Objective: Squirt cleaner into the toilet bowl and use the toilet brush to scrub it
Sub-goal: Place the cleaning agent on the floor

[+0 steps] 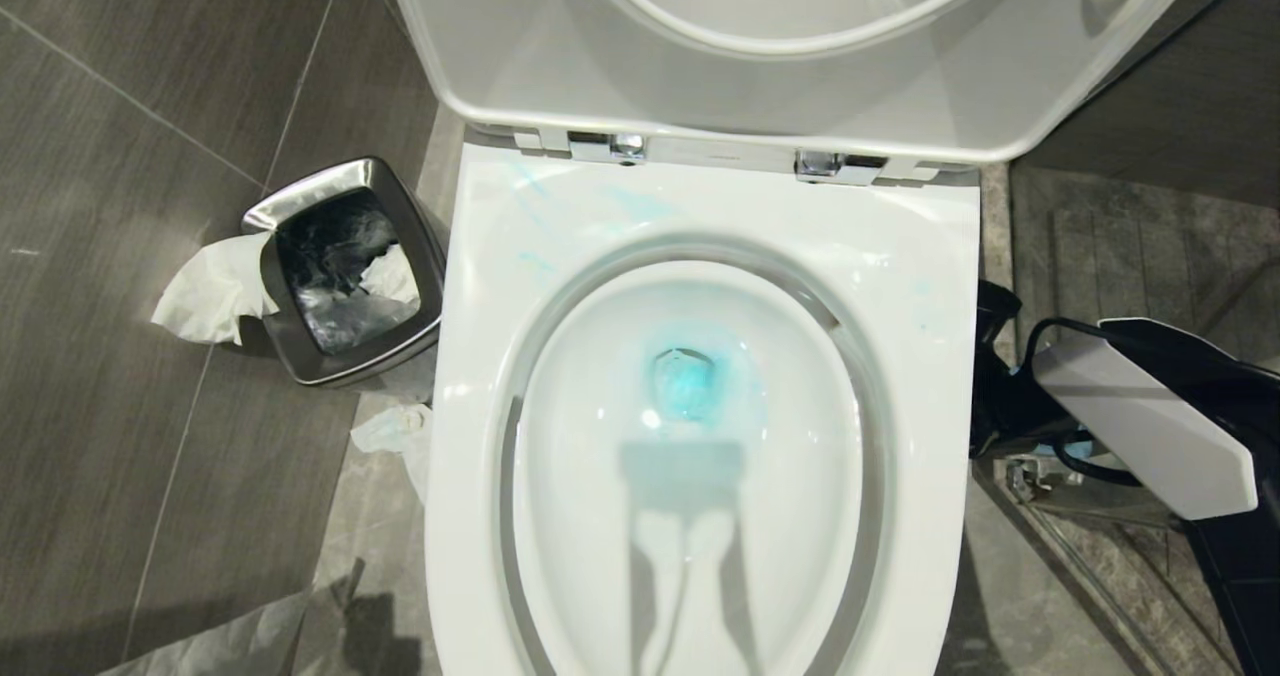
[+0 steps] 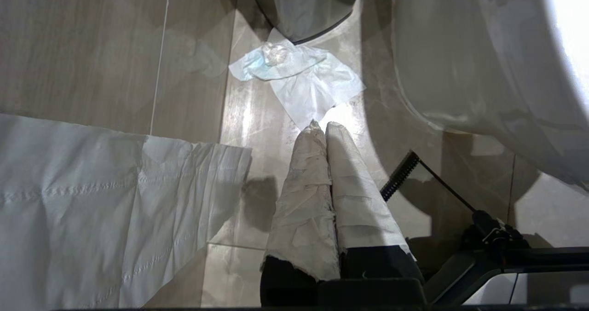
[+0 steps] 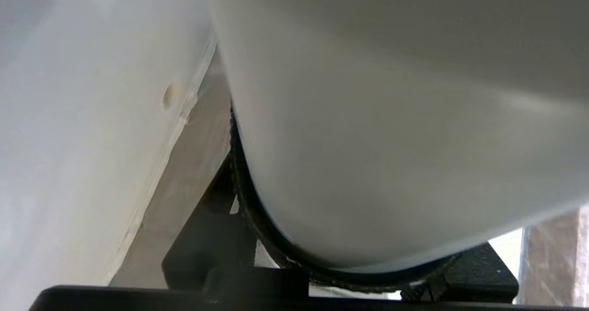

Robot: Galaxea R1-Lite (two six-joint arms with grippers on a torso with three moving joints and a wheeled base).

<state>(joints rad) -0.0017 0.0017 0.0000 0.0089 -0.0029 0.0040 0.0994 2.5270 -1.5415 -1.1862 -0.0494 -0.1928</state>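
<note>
The toilet bowl (image 1: 700,206) fills the middle of the head view, seat and lid raised, with blue liquid (image 1: 688,381) pooled in its water. My right gripper (image 1: 1005,396) hangs low beside the bowl's right side. In the right wrist view a pale rounded bottle, the cleaner (image 3: 391,141), fills the space between its jaws, next to the bowl's outer wall (image 3: 83,141). My left gripper (image 2: 324,124) is shut and empty, its taped fingers pressed together above the floor by the bowl's base (image 2: 483,71). The toilet brush is in the left wrist view.
A square steel bin (image 1: 345,266) with tissue hanging over its edge stands left of the bowl. Crumpled tissue (image 2: 294,71) and a long paper sheet (image 2: 92,200) lie on the floor tiles. A stone step (image 1: 1130,246) lies to the right.
</note>
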